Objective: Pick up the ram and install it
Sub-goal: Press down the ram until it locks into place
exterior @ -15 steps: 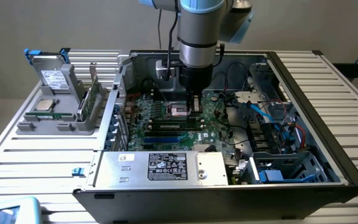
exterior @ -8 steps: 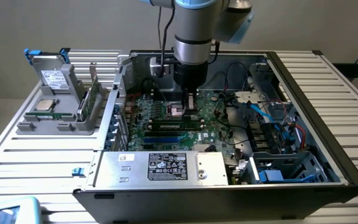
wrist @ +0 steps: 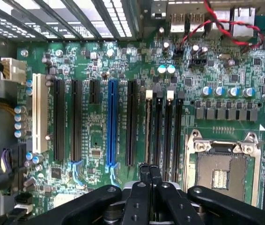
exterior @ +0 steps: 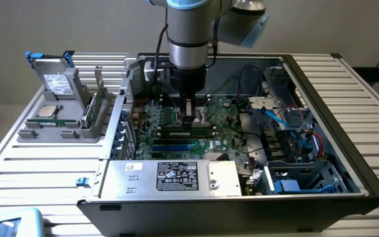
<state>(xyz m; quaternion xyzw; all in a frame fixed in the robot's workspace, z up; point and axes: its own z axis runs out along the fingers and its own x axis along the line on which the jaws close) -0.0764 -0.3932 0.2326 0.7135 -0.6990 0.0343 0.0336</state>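
Note:
The ram [exterior: 188, 131] is a long green stick with dark chips. It stands on edge in a black memory slot on the motherboard [exterior: 226, 143], inside the open computer case. My gripper [exterior: 188, 122] comes straight down into the case and hangs right over the middle of the stick, at or just above its top edge. In the wrist view my black fingers [wrist: 156, 178] are pressed together with nothing between them. They line up with a row of memory slots with white latches [wrist: 163, 126], and the one in line with them holds a thin pale strip, the ram [wrist: 147, 131].
An empty processor socket [wrist: 221, 173] lies beside the slots. A silver power supply [exterior: 170, 177] fills the case's front, and cables and drive bays [exterior: 288, 128] crowd the exterior view's right. Left of the case, a grey holder [exterior: 57, 134] carries a silver drive [exterior: 57, 81], a processor chip [exterior: 48, 111] and a green board [exterior: 94, 108].

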